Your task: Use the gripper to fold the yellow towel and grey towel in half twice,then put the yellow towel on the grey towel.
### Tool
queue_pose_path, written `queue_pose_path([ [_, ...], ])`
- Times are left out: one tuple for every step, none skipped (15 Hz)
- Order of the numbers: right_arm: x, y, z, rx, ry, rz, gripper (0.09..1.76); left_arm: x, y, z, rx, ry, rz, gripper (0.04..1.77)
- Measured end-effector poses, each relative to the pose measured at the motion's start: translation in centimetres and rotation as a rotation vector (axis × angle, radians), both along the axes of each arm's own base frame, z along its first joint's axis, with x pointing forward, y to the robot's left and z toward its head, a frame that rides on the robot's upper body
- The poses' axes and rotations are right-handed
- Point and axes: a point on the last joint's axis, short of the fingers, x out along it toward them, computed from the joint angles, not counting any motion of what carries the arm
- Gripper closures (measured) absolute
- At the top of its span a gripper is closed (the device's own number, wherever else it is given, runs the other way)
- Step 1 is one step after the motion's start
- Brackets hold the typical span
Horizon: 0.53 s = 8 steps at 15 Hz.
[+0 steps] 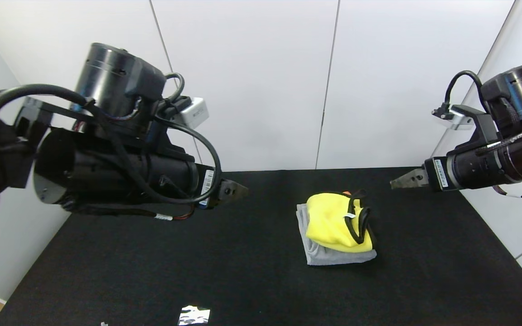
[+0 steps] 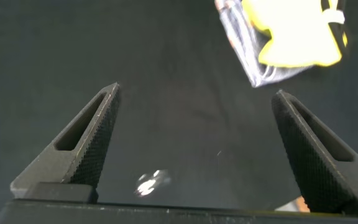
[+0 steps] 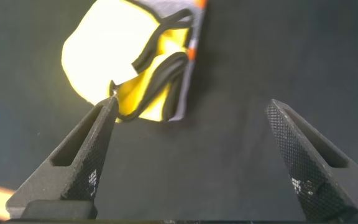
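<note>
Yellow towel (image 1: pixel 333 221) lies folded atop grey towel (image 1: pixel 329 256).

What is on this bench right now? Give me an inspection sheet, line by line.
Surface: black table.
Job's things: folded yellow towel lying on folded grey towel.
Clutter: shiny scrap at the near edge.
Grippers: left tool open, raised left of the stack; right tool open, raised to its right; both empty.
Cables: black cable looped along the left arm.
Surroundings: white wall panels behind the table.
</note>
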Motion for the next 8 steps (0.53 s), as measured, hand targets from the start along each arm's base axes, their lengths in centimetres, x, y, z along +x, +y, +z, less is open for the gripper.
queue_pose_path([
  [-0.5, -0.1, -0.2, -0.002, -0.023, -0.006, 0.14, -0.9, 0.7, 0.1, 0.011, -0.008, 0.006, 0.10],
  [-1.1, -0.2, -0.4, -0.001, -0.044, -0.007, 0.14, -1.8, 1.5, 0.1, 0.023, -0.016, 0.018, 0.10],
  [-2.0, -0.3, -0.6, 0.002, -0.065, -0.008, 0.14, -2.9, 2.3, 0.0, 0.035, -0.025, 0.034, 0.10],
  [-3.0, -0.5, -0.7, 0.005, -0.082, -0.007, 0.14, -3.9, 3.0, -0.1, 0.045, -0.028, 0.045, 0.10],
  [-4.2, -0.7, -0.7, 0.009, -0.102, -0.006, 0.14, -4.9, 3.8, -0.3, 0.049, -0.033, 0.056, 0.10],
  [-5.4, -1.0, -0.7, 0.011, -0.122, -0.009, 0.14, -6.1, 4.6, -0.5, 0.051, -0.036, 0.064, 0.10],
  [-6.7, -1.3, -0.6, 0.010, -0.142, -0.016, 0.14, -7.2, 5.3, -0.6, 0.049, -0.045, 0.070, 0.10],
  [-8.2, -1.6, -0.6, 0.005, -0.157, -0.028, 0.14, -8.5, 6.1, -0.7, 0.044, -0.059, 0.078, 0.10],
])
